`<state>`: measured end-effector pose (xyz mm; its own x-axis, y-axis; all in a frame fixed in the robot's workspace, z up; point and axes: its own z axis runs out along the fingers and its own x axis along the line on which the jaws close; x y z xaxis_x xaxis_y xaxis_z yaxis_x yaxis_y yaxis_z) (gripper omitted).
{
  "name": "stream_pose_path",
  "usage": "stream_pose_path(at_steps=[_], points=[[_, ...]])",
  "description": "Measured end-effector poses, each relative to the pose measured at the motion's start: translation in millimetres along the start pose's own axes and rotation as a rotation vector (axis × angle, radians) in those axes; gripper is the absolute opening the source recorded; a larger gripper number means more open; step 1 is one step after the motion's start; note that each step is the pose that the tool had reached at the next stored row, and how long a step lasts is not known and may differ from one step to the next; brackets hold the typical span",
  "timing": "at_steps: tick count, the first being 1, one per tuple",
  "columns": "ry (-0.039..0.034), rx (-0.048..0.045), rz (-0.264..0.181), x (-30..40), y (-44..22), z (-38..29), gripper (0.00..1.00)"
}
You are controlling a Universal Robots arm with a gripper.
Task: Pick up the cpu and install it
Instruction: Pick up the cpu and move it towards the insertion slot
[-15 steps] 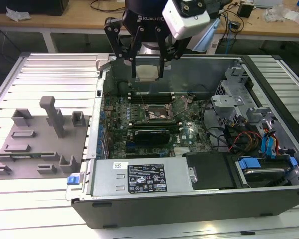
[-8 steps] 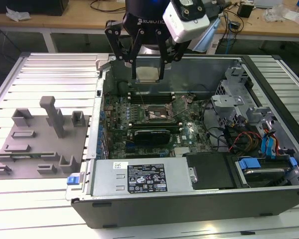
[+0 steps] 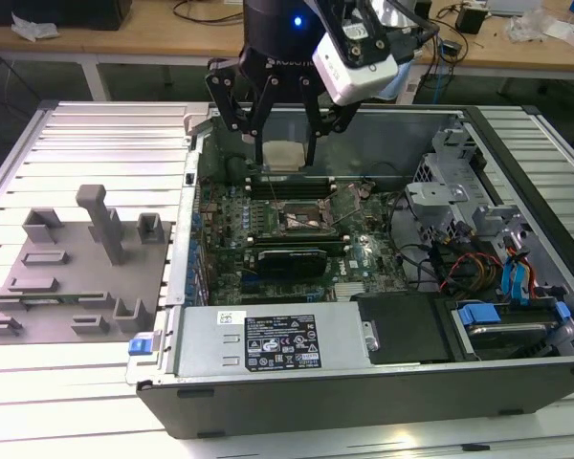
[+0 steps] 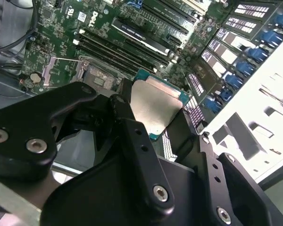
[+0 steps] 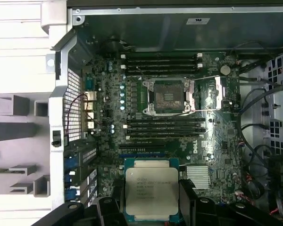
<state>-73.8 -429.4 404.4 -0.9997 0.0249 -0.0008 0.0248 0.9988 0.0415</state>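
On the slatted metal table (image 3: 77, 382) lies an open computer case (image 3: 364, 406), and just beside it, toward the exterior view's left, a grey plate of upright blocks (image 3: 67, 287) where nothing chip-like can be made out. Inside the case the green motherboard (image 3: 268, 229) lies flat and exposed. The black gripper (image 3: 286, 161) hangs over the case with its fingers closed on two opposite edges of the cpu (image 3: 285, 156). The chip is held level in the air with its silvery lid facing up toward the wrist, as both wrist views show (image 5: 152, 195) (image 4: 153, 106). So the picking-up part looks done. The installing part is not: the socket (image 5: 169, 96) in the middle of the board sits empty, its metal frame swung open to one side and its thin lever released, so it seems ready to take the chip. The cpu is clear of the board and touches nothing but the fingers. It appears to hover near the socket rather than squarely above it, though from these angles the exact alignment is hard to judge. Lowering, seating and closing the frame are all left undone.
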Motion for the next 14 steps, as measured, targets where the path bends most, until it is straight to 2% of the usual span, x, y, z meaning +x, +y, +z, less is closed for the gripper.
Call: stream_pose_path(at_steps=[4,7,11,14], points=[[0.0013,-0.0001,0.0,-2.2,0.2,7.1,0.54],[0.0037,0.0001,0.0,-6.6,2.1,13.1,0.54],[0.0106,0.0003,0.0,-19.2,6.1,25.3,0.54],[0.0155,0.0004,0.001,-24.1,8.8,31.9,0.54]])
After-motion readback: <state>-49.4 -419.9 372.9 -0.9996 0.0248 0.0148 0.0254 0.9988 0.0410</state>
